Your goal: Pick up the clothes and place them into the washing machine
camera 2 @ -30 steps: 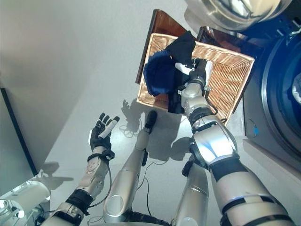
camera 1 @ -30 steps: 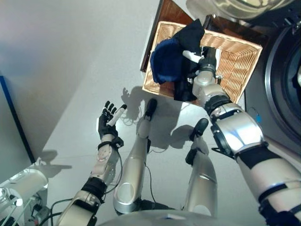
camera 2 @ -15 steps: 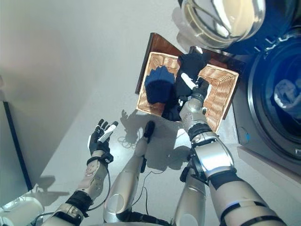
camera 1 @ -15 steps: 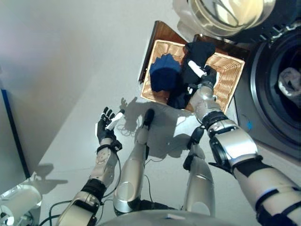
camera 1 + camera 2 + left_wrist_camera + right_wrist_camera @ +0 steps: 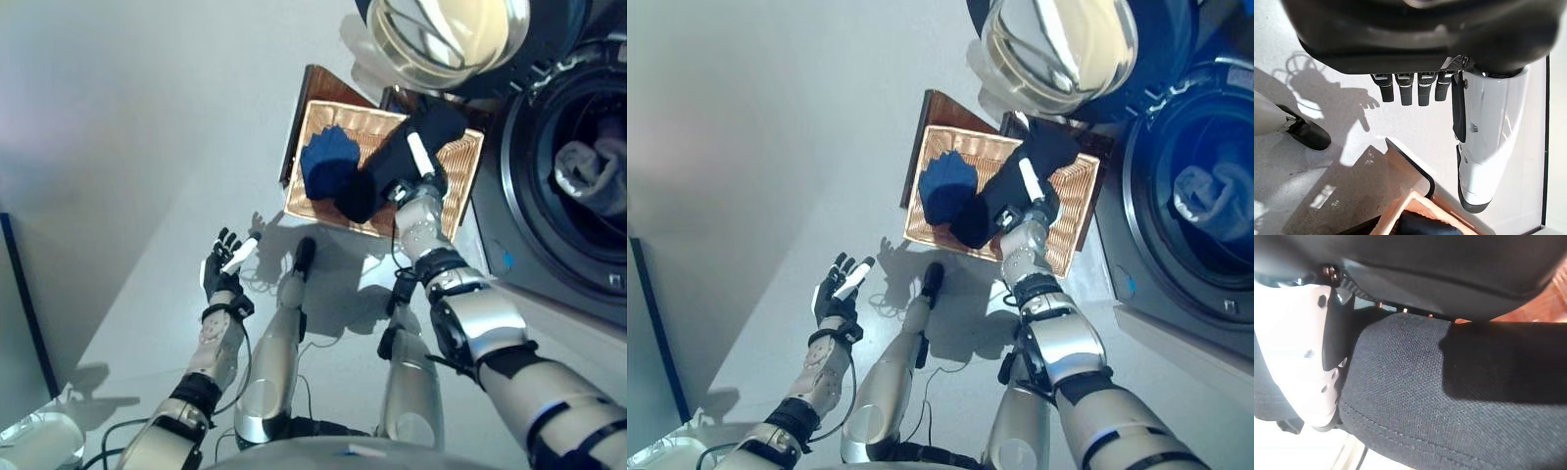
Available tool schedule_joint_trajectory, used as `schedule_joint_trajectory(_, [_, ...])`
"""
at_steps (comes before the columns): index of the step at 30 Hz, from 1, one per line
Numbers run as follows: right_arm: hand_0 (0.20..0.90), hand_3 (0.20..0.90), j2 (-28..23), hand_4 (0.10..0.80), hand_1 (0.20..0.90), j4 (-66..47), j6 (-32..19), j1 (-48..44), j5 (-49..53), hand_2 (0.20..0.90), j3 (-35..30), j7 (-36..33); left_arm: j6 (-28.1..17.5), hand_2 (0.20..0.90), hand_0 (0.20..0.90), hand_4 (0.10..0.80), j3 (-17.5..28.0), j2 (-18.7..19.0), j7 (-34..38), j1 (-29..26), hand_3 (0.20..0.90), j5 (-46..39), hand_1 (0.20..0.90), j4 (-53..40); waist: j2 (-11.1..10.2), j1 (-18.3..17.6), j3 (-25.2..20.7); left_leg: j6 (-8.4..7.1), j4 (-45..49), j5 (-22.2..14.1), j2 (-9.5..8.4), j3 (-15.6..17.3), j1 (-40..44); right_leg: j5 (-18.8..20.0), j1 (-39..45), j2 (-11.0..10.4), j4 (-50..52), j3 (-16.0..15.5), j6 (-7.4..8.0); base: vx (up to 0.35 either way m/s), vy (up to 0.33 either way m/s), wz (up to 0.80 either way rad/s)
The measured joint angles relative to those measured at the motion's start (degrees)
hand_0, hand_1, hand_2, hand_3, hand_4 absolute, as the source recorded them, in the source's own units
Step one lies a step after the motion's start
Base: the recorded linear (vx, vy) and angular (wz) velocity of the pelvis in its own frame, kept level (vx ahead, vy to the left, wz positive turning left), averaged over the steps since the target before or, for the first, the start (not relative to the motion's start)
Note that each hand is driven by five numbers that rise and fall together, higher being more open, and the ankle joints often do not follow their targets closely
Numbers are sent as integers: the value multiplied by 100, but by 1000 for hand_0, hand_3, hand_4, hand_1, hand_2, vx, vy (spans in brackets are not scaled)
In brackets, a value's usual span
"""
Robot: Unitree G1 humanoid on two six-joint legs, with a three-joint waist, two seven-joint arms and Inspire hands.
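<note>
My right hand [image 5: 425, 180] is shut on a black garment [image 5: 377, 186] and holds it bunched just above the wicker basket [image 5: 460, 181]. In the right wrist view the black garment [image 5: 1449, 396] fills the frame, and the white-covered thumb [image 5: 1298, 367] presses against it. A dark blue garment [image 5: 326, 164] lies in the basket's left part. The washing machine [image 5: 509, 186] stands to the right with its round opening facing me; a pale cloth [image 5: 588, 174] lies inside the drum. My left hand [image 5: 223, 271] hovers open over the floor at the lower left, holding nothing.
The machine's glass door [image 5: 446, 34] hangs open above the basket. A brown board [image 5: 309, 93] lies under the basket, and its corner [image 5: 1410, 166] shows in the left wrist view. Bare pale floor spreads to the left of the basket.
The camera has swung toward the washing machine, showing more of the drum. My right hand has lifted the black garment off the basket. The blue garment stays in it; my left hand holds its pose.
</note>
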Motion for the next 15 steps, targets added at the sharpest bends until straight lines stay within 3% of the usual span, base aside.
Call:
schedule_joint_trajectory(6, [200, 200, 177, 300, 200, -226, -178, 93, 317, 200, -295, 98, 7, 900, 900, 800, -18, -5, -106, 38, 900, -25, 900, -10, 5, -130, -3, 39, -5, -36, -37, 135, 13, 16, -27, -48, -70, 130, 23, -21, 5, -8])
schedule_joint_trajectory(15, [200, 200, -43, 300, 200, -756, -580, 516, 669, 200, -885, 78, 61, 900, 900, 800, -12, -36, -204, 248, 900, -70, 900, -22, 108, -344, -35, 120, -7, -90, -137, 340, -17, 79, -134, -140, -149, 315, 86, -7, 4, -7])
